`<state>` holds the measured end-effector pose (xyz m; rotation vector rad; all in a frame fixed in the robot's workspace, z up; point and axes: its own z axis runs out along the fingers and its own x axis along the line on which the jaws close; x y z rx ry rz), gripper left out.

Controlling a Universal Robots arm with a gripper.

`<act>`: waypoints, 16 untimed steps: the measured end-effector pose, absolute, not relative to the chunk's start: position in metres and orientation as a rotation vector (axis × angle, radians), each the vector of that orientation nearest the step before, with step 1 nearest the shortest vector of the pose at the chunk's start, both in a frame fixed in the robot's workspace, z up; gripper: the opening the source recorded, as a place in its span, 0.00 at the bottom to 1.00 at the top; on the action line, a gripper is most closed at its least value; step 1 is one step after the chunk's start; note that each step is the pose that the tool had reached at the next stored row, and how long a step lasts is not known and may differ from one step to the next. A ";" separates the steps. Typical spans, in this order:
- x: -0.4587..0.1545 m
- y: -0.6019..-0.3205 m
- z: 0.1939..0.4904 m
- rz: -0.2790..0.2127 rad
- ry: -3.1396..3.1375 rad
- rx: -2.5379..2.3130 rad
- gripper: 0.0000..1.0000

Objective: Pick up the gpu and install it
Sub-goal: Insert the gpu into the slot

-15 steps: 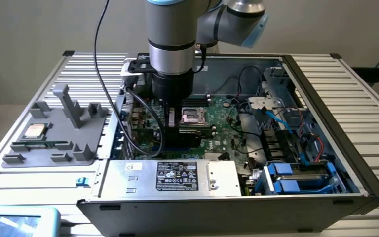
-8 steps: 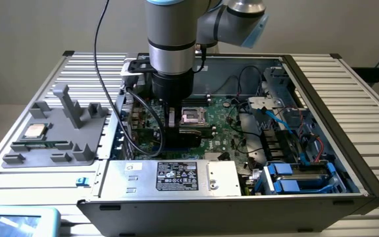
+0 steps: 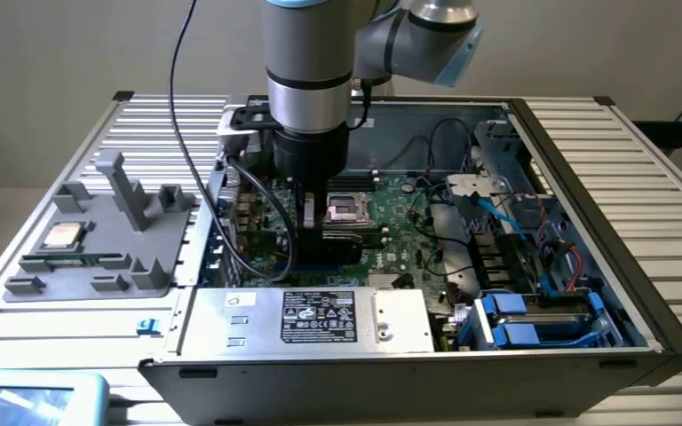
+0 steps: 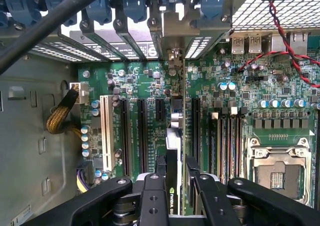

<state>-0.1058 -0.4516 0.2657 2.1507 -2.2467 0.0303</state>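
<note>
Two black metal fingers point(image 4: 152, 201) of the arm's gripper point(image 4: 175, 203) stand about half closed, clamped on the thin, flat, black-faced gpu point(image 4: 173, 151), which shows edge-on between them (a green logo marks its near end). The gpu stands on its long edge directly ahead of the fingers. Its long axis runs away from them toward the row of silver rear bracket openings point(image 4: 125, 36), parallel to the long black expansion slots point(image 4: 142, 136) on the green motherboard point(image 4: 215, 86). It sits between two of those slots and seems lined up over another, which the card itself hides, so whether its lower edge already touches a slot cannot be told.

Room is tight: a white slot point(image 4: 105, 131) lies to one side and the square silver processor socket point(image 4: 277, 171) to the other.

From the exterior view the gripper point(image 3: 308, 220) is sunk deep inside the open dark grey computer case point(image 3: 317, 382), which rests on a ribbed aluminium table point(image 3: 638, 169). A grey plastic parts fixture point(image 3: 92, 275) sits well apart on the exterior view's left.
</note>
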 end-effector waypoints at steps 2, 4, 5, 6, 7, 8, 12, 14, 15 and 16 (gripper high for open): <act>-0.106 -0.452 0.266 0.030 -2.247 2.151 0.25; -0.106 -0.452 0.266 0.031 -2.247 2.151 0.25; -0.107 -0.452 0.266 0.031 -2.247 2.151 0.25; -0.107 -0.452 0.266 0.031 -2.247 2.151 0.25; -0.107 -0.452 0.266 0.031 -2.247 2.151 0.25; -0.107 -0.452 0.266 0.031 -2.247 2.151 0.25; -0.107 -0.452 0.266 0.031 -2.247 2.151 0.25; -0.107 -0.452 0.266 0.031 -2.247 2.151 0.25; -0.107 -0.452 0.266 0.031 -2.247 2.151 0.25; -0.107 -0.452 0.266 0.031 -2.247 2.151 0.25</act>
